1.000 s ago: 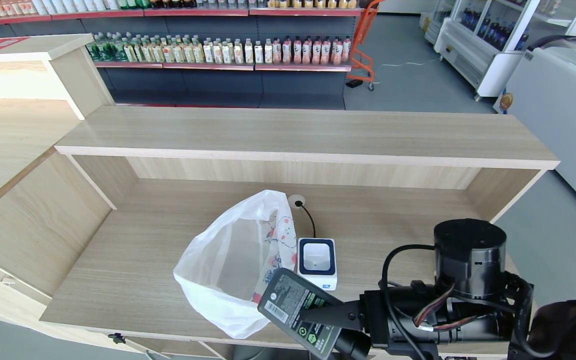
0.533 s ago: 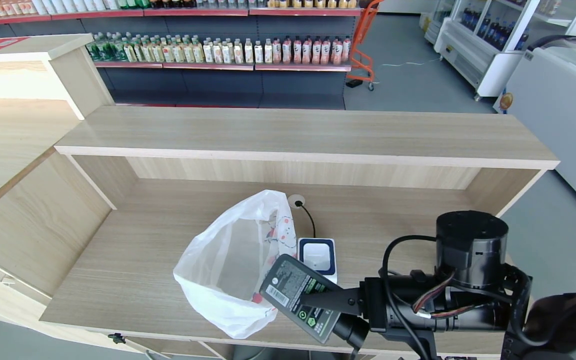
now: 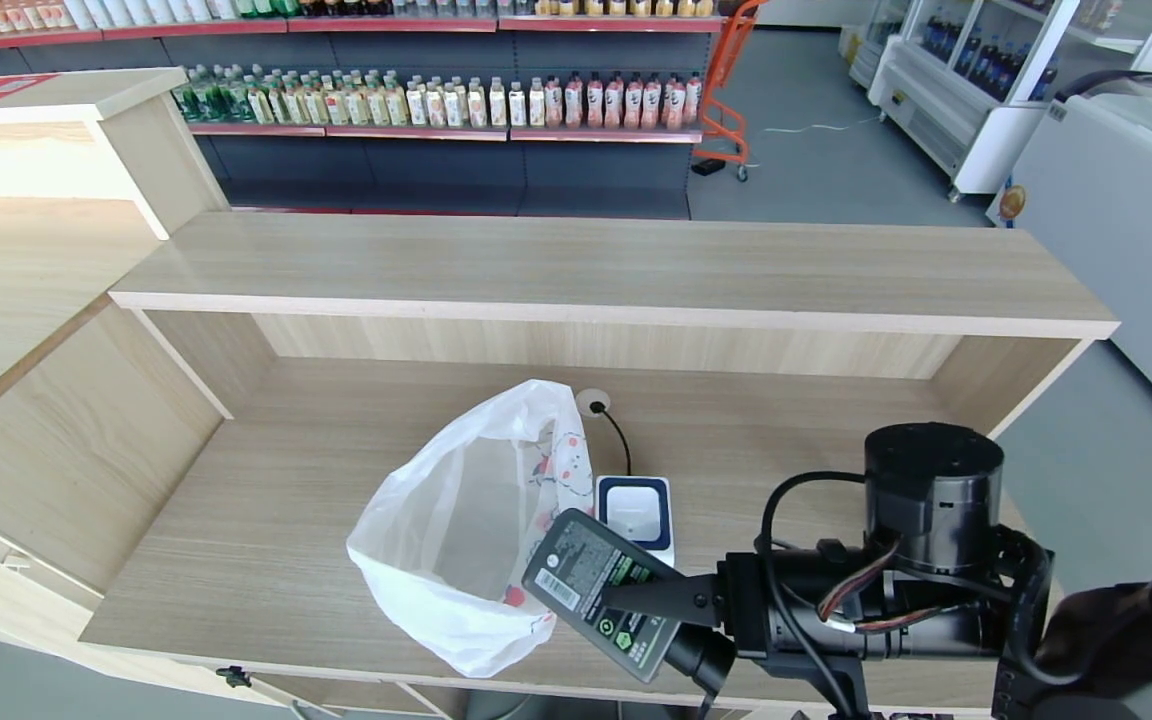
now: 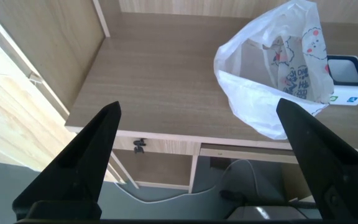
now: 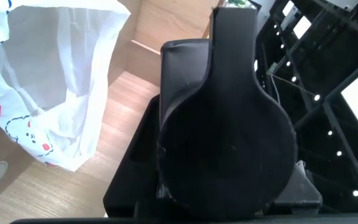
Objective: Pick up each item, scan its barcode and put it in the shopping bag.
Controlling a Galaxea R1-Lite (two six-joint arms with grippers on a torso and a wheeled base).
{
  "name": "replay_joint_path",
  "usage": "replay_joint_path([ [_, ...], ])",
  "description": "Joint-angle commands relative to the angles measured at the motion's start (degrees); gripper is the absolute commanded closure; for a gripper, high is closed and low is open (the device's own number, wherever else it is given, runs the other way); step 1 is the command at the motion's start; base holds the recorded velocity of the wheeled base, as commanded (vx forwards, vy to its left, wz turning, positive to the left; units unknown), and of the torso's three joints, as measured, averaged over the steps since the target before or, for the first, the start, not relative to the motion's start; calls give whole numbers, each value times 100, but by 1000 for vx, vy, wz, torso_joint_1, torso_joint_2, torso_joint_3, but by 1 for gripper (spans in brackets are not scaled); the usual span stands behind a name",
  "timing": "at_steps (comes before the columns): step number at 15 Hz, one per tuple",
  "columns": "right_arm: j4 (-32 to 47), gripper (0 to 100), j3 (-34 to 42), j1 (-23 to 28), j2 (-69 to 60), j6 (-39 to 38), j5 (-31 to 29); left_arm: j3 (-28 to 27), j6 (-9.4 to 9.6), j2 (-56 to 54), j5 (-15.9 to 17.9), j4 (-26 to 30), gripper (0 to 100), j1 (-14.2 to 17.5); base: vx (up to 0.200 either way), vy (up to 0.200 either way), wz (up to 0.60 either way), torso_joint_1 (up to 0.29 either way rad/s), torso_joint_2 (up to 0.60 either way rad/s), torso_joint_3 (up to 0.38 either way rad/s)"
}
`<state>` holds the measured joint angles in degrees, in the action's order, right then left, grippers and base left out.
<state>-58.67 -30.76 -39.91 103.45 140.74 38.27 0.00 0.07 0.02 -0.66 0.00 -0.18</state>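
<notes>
The right gripper (image 3: 626,603) pinches a flat black packet (image 3: 576,572), label up and tilted, above the counter (image 3: 236,520). The packet sits at 5 o'clock of the open white shopping bag (image 3: 456,530) and overlaps the 7 o'clock corner of the scanner (image 3: 634,512). The left gripper (image 4: 197,106) hangs spread wide and holds nothing.

Wide tabletop (image 3: 266,520) lies between the shopping bag (image 3: 446,520) and the left side wall (image 3: 76,450), and more between the scanner (image 3: 636,512) and the right wall (image 3: 1021,385). The scanner stands just beside the bag, and the dark flat pack (image 3: 576,575) in the right claw (image 3: 616,600) hangs over the bag's near right rim; a raised ledge (image 3: 596,265) tops the back wall.
</notes>
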Motion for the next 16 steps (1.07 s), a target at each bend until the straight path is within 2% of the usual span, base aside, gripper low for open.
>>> replay_joint_path([
  [1, -4, 100, -44, 1, 70, -12, 5, 0, 1, -2, -4, 0, 0, 1, 0, 0, 0, 0, 0, 0],
  [4, 5, 100, -159, 1, 53, -293, 32, 0, 1, -2, -4, 0, 0, 1, 0, 0, 0, 0, 0, 0],
  [5, 23, 100, -150, 10, -211, -1031, -12, 0, 1, -2, -4, 0, 0, 1, 0, 0, 0, 0, 0, 0],
  [6, 58, 100, 26, 10, -668, -2323, -232, 0, 1, -2, -4, 0, 0, 1, 0, 0, 0, 0, 0, 0],
  [7, 23, 100, 421, 10, -1336, -3905, -715, 0, 1, -2, -4, 0, 0, 1, 0, 0, 0, 0, 0, 0],
  [8, 23, 100, 421, 10, -1336, -3905, -715, 0, 1, -2, -4, 0, 0, 1, 0, 0, 0, 0, 0, 0],
  [9, 383, 100, 703, 537, -2646, -5927, -1884, 0, 1, -2, -4, 0, 0, 1, 0, 0, 0, 0, 0, 0],
  [10, 1077, 100, 615, 994, -3094, -7183, -2051, 0, 1, -2, -4, 0, 0, 1, 0, 0, 0, 0, 0, 0],
  [11, 1587, 100, 580, 1311, -3402, -7974, -2253, 0, 1, -2, -4, 0, 0, 1, 0, 0, 0, 0, 0, 0],
  [12, 2317, 100, 597, 1970, -3823, -9407, -2543, 0, 1, -2, -4, 0, 0, 1, 0, 0, 0, 0, 0, 0],
  [13, 2905, 100, 606, 2400, -3990, -10910, -2623, 0, 1, -2, -4, 0, 0, 1, 0, 0, 0, 0, 0, 0],
  [14, 3354, 100, 518, 2611, -3999, -12149, -2614, 0, 1, -2, -4, 0, 0, 1, 0, 0, 0, 0, 0, 0],
  [16, 4162, 100, 272, 2682, -3744, -14223, -2605, 0, 1, -2, -4, 0, 0, 1, 0, 0, 0, 0, 0, 0],
])
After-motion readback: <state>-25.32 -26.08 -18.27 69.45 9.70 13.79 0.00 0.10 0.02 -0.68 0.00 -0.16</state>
